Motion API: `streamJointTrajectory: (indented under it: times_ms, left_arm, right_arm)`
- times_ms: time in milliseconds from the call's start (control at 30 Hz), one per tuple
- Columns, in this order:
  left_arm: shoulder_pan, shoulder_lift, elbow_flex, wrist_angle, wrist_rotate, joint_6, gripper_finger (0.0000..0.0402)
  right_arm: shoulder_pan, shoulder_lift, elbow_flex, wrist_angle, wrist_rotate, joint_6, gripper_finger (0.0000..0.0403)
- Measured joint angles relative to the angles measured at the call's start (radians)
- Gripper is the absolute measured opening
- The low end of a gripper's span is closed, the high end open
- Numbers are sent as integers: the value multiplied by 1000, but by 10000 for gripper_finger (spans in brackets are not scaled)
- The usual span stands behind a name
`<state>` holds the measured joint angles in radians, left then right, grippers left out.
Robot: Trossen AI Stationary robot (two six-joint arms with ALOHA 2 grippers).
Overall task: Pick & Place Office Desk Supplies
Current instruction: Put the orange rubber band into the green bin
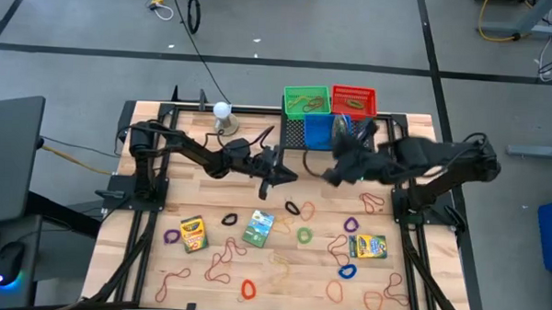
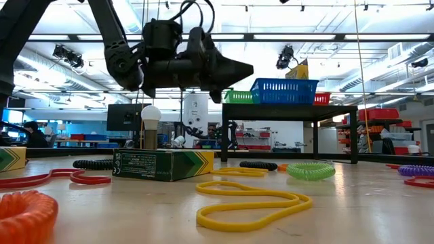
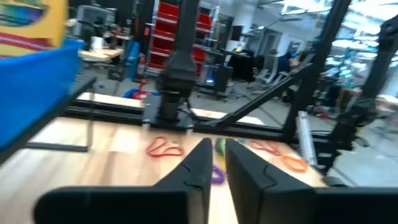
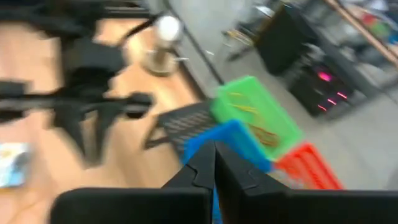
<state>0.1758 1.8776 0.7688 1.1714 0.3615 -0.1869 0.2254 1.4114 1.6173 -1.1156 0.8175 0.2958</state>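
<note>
Crayon boxes (image 1: 192, 233) (image 1: 258, 228) (image 1: 368, 246), reddish rubber bands (image 1: 224, 259) and small coloured loops (image 1: 351, 224) lie flat on the wooden table. In the low view a green box (image 2: 163, 165) and a yellow band (image 2: 247, 203) lie in front. My left gripper (image 1: 287, 179) (image 2: 249, 68) hovers level above the table's middle, pointing right, with its fingers (image 3: 205, 165) shut to a thin slit and nothing hanging from them. My right gripper (image 1: 334, 172) (image 4: 214, 155) is raised beside the blue basket (image 1: 318, 131), shut and holding nothing.
Green (image 1: 306, 101), red (image 1: 354, 101) and blue baskets sit on a black mesh rack (image 2: 291, 112) at the far edge. A white ball on a round stand (image 1: 224, 113) is at the far left. The near half of the table holds scattered items.
</note>
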Motion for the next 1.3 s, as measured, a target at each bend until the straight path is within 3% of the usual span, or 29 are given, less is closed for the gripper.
streamJointTrajectory:
  times_ms: [167, 433, 600, 700, 833, 933, 1300]
  left_arm:
    - [0, -81, -78, -14, -49, 33, 6]
    - [-60, -259, -210, -135, -175, 113, 8]
    - [-107, -274, -217, -164, -215, 33, 26]
    - [-147, -275, -217, -250, -319, 71, 32]
    - [-198, -275, -217, -361, -487, 60, 23]
    - [-226, -275, -217, -405, -552, 56, 11]
    - [-240, -275, -217, -480, -573, -92, 9]
  right_arm:
    - [51, -74, -265, 350, -88, -108, 8]
    - [77, -205, -632, 876, -272, -251, 4]
    - [77, -220, -813, 1159, -415, -347, 19]
    - [77, -220, -898, 1304, -451, -360, 24]
    - [71, -220, -994, 1408, -467, -338, 23]
    - [59, -220, -1037, 1414, -495, -302, 23]
    - [-39, -220, -1068, 1417, -574, -289, 12]
